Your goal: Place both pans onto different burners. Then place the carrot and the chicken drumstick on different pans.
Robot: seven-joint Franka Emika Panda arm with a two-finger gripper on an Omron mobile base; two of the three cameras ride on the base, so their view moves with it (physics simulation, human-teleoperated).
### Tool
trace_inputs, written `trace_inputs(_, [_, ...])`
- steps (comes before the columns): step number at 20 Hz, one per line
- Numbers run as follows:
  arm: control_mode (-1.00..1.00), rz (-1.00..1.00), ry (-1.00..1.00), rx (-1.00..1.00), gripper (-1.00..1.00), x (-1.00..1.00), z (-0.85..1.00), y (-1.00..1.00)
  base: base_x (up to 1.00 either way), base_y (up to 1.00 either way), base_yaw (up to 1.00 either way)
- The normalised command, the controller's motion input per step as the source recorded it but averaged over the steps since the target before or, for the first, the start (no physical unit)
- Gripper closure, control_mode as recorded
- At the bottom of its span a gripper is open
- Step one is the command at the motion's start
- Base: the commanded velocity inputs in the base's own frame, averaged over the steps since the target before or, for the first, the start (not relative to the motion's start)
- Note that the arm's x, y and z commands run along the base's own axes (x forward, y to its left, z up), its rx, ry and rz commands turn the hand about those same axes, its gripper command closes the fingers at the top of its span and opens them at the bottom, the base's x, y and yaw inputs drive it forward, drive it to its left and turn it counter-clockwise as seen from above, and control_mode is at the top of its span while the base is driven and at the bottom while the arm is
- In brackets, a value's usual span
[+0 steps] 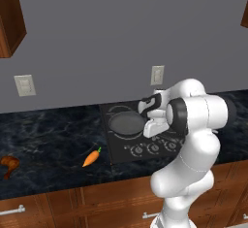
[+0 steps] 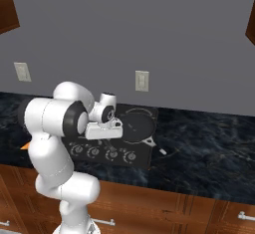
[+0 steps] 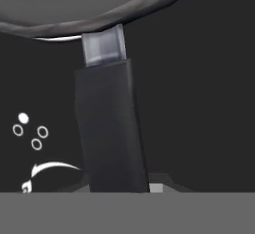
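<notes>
A round dark grey pan lies flat on the black cooktop, over one burner; it shows again as pan. In the hand view a dark finger of my gripper reaches up to the pan rim, and the pan's handle is not between the fingertips. My white hand hangs just right of the pan. The orange carrot lies on the counter left of the cooktop. The brown chicken drumstick is at the far left edge. Another burner lies behind the pan.
A row of round knobs runs along the cooktop's front. The dark marble counter stretches left of the cooktop, and counter to its right. Wall outlets and wooden cabinets sit above.
</notes>
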Motion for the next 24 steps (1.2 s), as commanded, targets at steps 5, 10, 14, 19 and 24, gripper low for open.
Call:
trace_inputs(5, [-1.0,0.0,0.08,0.0,1.0,0.0,-0.29,-0.03,0.0,0.0,0.0])
trace_inputs(10, [-1.0,0.0,0.02,0.0,1.0,-0.17,-0.18,-0.02,0.0,0.0,0.0])
trace_inputs(14, [-1.0,0.0,0.0,0.0,1.0,-0.29,0.0,0.0,0.0,0.0,0.0])
trace_inputs(19, [-1.0,0.0,0.0,0.0,1.0,-0.28,0.0,0.0,0.0,0.0,0.0])
trace_inputs(24, [-1.0,0.0,-0.1,0.0,1.0,-0.07,0.11,0.04,0.0,0.0,0.0])
